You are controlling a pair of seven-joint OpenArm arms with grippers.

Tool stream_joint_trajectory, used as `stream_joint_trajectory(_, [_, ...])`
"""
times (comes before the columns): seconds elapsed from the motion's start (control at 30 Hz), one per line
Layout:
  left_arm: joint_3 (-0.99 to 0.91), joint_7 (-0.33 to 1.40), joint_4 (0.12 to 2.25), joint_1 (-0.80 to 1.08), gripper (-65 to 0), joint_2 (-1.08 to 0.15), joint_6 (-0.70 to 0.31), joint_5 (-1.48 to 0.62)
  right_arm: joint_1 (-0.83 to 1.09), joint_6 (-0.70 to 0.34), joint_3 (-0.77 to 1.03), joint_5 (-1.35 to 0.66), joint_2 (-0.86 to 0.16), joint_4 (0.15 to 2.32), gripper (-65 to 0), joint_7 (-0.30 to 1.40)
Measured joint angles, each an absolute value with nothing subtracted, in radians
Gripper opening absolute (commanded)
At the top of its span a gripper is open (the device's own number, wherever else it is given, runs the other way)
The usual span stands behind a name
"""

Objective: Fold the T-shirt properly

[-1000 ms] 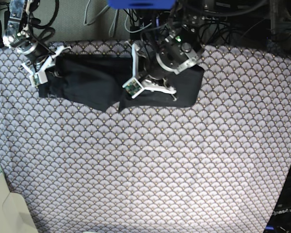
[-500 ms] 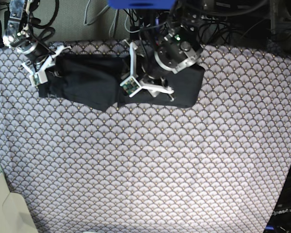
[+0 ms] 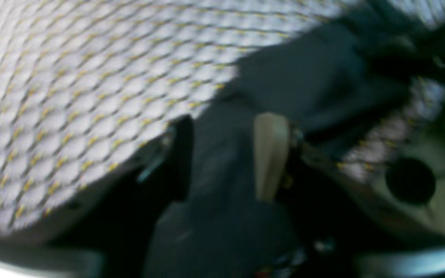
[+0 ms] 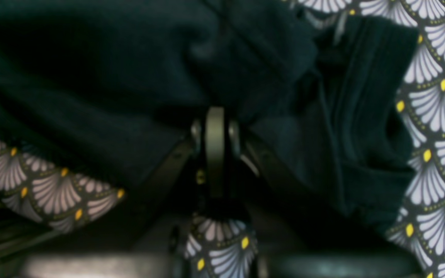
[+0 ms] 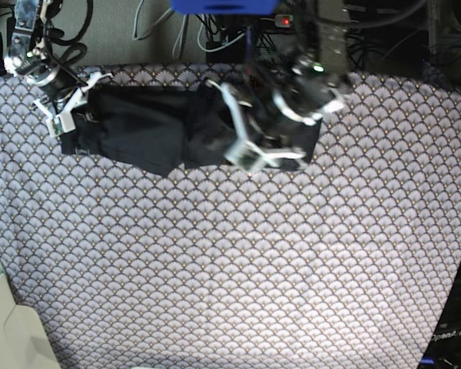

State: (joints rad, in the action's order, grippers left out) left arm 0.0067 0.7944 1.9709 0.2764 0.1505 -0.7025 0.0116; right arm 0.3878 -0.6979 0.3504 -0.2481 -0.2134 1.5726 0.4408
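The black T-shirt (image 5: pixel 138 131) lies as a long folded band across the far part of the table. My right gripper (image 5: pixel 75 114) sits at its left end. The right wrist view shows that gripper (image 4: pixel 214 116) with its fingers pressed together, shut on nothing above bunched dark T-shirt (image 4: pixel 91 77) cloth. My left gripper (image 5: pixel 265 146) hovers over the shirt's right half. The blurred left wrist view shows this gripper (image 3: pixel 226 154) with its jaws apart, one beige finger (image 3: pixel 270 154) and one dark finger, with T-shirt (image 3: pixel 303 77) cloth below them and nothing gripped.
The grey scallop-print tablecloth (image 5: pixel 230 261) covers the whole table. Cables and dark equipment (image 5: pixel 223 31) crowd the far edge behind the arms. A pale surface (image 5: pixel 15 330) shows at the near left corner.
My left arm moved a little over the shirt and turned, and its jaws came apart, leaving the fold lying on the table. The right arm kept still.
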Motion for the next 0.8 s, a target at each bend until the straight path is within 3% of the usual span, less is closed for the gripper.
stream_joint_trajectory(0.1, [-0.096,0.804,1.952,0.254,-59.0,0.148,-0.693,0.008,0.388,-0.698,0.35,-0.248,-0.213,1.572,-64.6,0.441])
stream_joint_trajectory(0.17, [-0.139,0.848,1.919,0.243,-64.7,0.15,-0.692,0.003,0.388,-0.698,0.35,-0.248,-0.213,1.572,-64.6,0.441])
stream_joint_trajectory(0.3, [-0.185,0.904,1.796,0.203,-65.0,0.121,-0.7,0.001,0.388,-0.698,0.35,-0.249,-0.215,1.574,-64.6,0.441])
stream_joint_trajectory(0.63, [-0.224,0.796,1.607,0.199,-65.0,0.094,-0.7,-0.025,0.414,-0.698,0.37,-0.239,-0.245,1.678,-64.5,0.47])
stream_joint_trajectory(0.8, [-0.228,0.776,1.589,0.196,-65.0,0.081,-0.7,-0.038,0.419,-0.699,0.413,-0.242,-0.249,1.808,-64.4,0.604])
